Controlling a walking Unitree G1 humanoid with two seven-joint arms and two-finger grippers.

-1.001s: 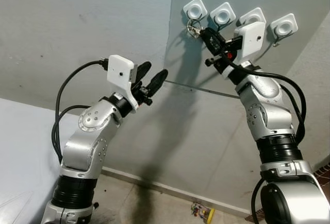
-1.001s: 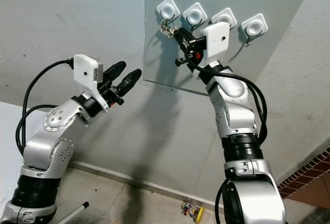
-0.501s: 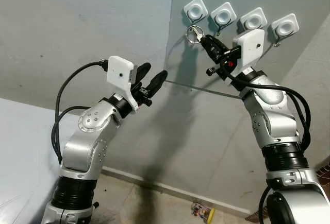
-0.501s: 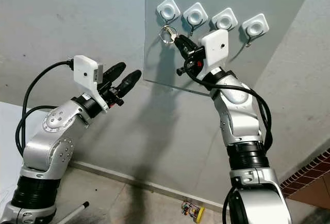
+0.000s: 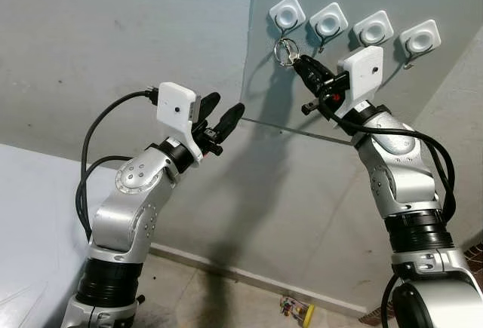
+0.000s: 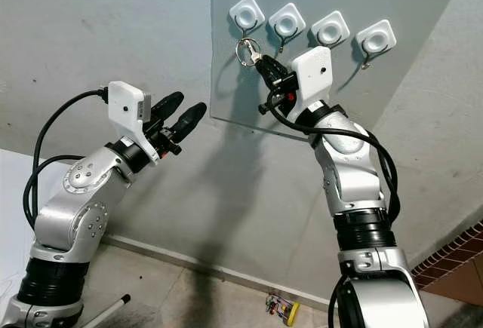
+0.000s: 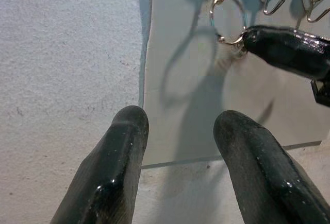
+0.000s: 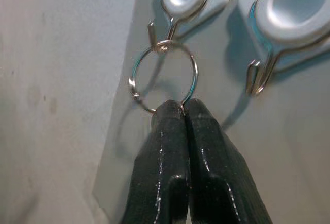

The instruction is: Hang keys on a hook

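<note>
From the left eye view, the robot stood facing a grey wall panel (image 5: 423, 109) with a row of four white hook mounts near its top. Its right gripper (image 5: 300, 62) reached up to the leftmost hook (image 5: 286, 16), pinching a metal key ring (image 5: 284, 51) just beneath it. The left gripper (image 5: 223, 115) was raised lower down and well apart from the hooks, its fingers parted and holding nothing. The right eye view gave the same picture, with a small colourful object (image 6: 280, 309) lying on the floor below. In the left wrist view, two black fingers (image 7: 118, 167) stood spread, looking toward the ring. In the right wrist view, the jaws were closed tight on the bottom of the ring, whose top appeared looped over the wire hook. Hanging looked nearly finished; what seemed left was to let go and draw back.
</note>
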